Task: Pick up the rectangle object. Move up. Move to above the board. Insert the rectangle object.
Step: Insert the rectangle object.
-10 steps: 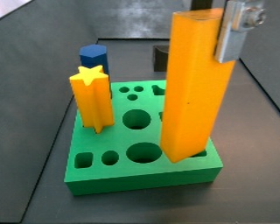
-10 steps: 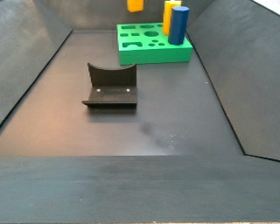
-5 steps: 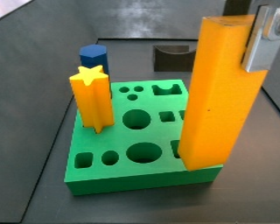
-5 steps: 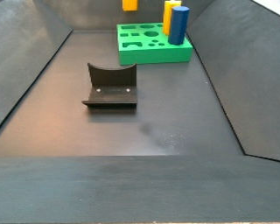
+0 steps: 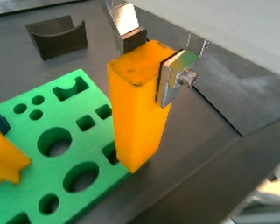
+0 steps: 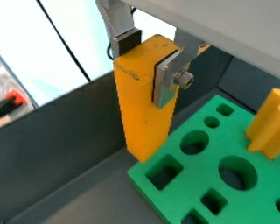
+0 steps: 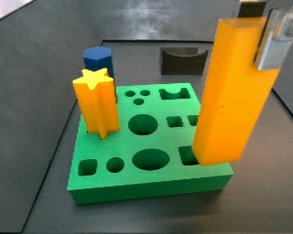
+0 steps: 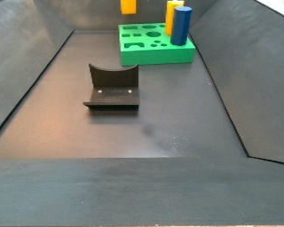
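Gripper [image 5: 150, 54], fingers [image 5: 171, 77] pinching the upper end of the rectangle object [image 5: 139, 109], holding it upright over the board's [image 5: 43, 171] edge, lower end clear above the green top. Seen in a side view: bar [image 7: 231, 96] at the board's [image 7: 124, 178] right side, star post [image 7: 96, 102] and blue post [image 7: 96, 58] standing at its left, dark arch block [image 7: 182, 60] beyond. Fixture [image 8: 111, 88] well apart, nearer on the floor.
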Controlling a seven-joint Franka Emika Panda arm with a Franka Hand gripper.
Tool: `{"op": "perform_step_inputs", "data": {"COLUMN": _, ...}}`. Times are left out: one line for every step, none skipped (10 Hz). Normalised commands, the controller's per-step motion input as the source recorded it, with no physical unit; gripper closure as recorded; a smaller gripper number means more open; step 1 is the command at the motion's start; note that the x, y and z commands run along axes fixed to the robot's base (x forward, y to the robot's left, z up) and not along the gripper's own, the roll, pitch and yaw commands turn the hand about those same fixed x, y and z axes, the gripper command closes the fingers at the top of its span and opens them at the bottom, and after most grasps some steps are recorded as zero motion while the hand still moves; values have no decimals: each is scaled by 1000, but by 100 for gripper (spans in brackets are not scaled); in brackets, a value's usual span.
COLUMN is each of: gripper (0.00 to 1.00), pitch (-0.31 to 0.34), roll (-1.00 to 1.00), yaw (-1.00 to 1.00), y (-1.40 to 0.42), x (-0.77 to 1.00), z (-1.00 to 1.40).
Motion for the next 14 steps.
{"op": "perform_step_inputs", "data": {"gripper": 100, "pitch": 20, "roll": 0, "yaw": -49, "y": 149, "x": 66, "z": 0}}
{"op": "perform_step_inputs", "data": {"gripper": 100, "pitch": 0, "roll": 0, "yaw": 0, "y": 0, "x": 0, "z": -40}}
{"op": "perform_step_inputs", "data": {"gripper": 100, "pitch": 13, "roll": 74, "yaw": 0, "y": 203, "x": 0, "z": -214}}
{"op": "perform_step_inputs", "data": {"gripper": 100, "pitch": 1, "roll": 89, "yaw": 0, "y": 271, "x": 63, "z": -334}}
{"op": "perform_step_inputs", "data": {"gripper": 100, "pitch": 0, "roll": 126, "yaw": 0, "y": 314, "x": 97, "z": -351}}
{"op": "perform_step_inputs", "data": {"gripper": 100, "pitch": -4, "roll": 0, "yaw": 0, "y": 71, "x": 94, "z": -89}}
{"op": "perform_step_inputs", "data": {"gripper": 100, "pitch": -6, "roll": 0, "yaw": 0, "y": 0, "x": 0, "z": 0}}
{"op": "perform_step_inputs", "data": {"gripper": 100, "pitch": -66, "roll": 37, "yaw": 0, "y": 14, "x": 0, "z": -391}}
{"op": "perform_step_inputs", "data": {"gripper": 100, "pitch": -84, "roll": 63, "yaw": 0, "y": 0, "x": 14, "z": -551}}
{"op": "perform_step_inputs", "data": {"gripper": 100, "pitch": -97, "roll": 166, "yaw": 0, "y": 0, "x": 0, "z": -711}}
{"op": "perform_step_inputs", "data": {"gripper": 100, "pitch": -81, "roll": 121, "yaw": 0, "y": 0, "x": 0, "z": -589}}
{"op": "perform_step_inputs", "data": {"gripper": 100, "pitch": -27, "roll": 187, "yaw": -29, "y": 34, "x": -51, "z": -597}}
{"op": "perform_step_inputs", "data": {"gripper": 100, "pitch": -26, "roll": 189, "yaw": -34, "y": 109, "x": -203, "z": -591}}
{"op": "perform_step_inputs", "data": {"gripper": 100, "pitch": -14, "roll": 133, "yaw": -91, "y": 209, "x": -334, "z": -534}}
